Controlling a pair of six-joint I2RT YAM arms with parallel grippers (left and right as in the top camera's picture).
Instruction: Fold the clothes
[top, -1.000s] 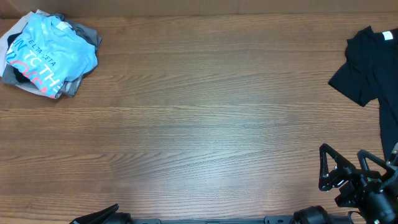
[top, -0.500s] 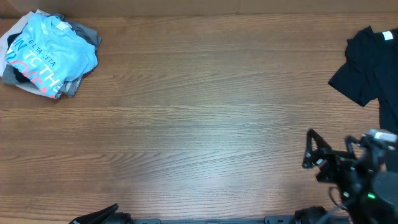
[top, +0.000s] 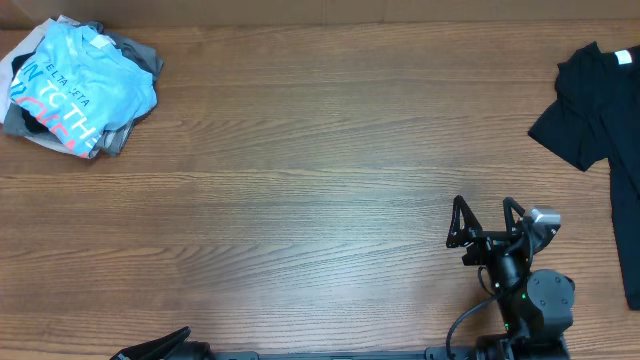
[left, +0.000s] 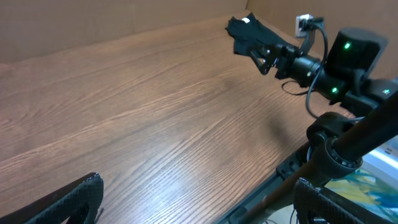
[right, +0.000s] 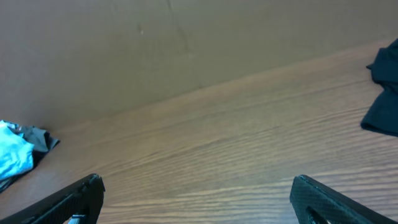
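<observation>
At the near edge, the left gripper (left: 198, 182) is seen high over the table (top: 300, 200), its fingers spread wide with only wood between them. Farther in, on the right side, the right gripper (top: 483, 204) is held above the bare wood, its fingers likewise parted wide (nothing is gripped by either). At the far left corner a blue shirt (top: 75, 85) is laid crumpled atop a pile (top: 140, 55) of grey, black and white garments. A black shirt (top: 585, 110) is spread at the far right edge, well apart from both grippers.
</observation>
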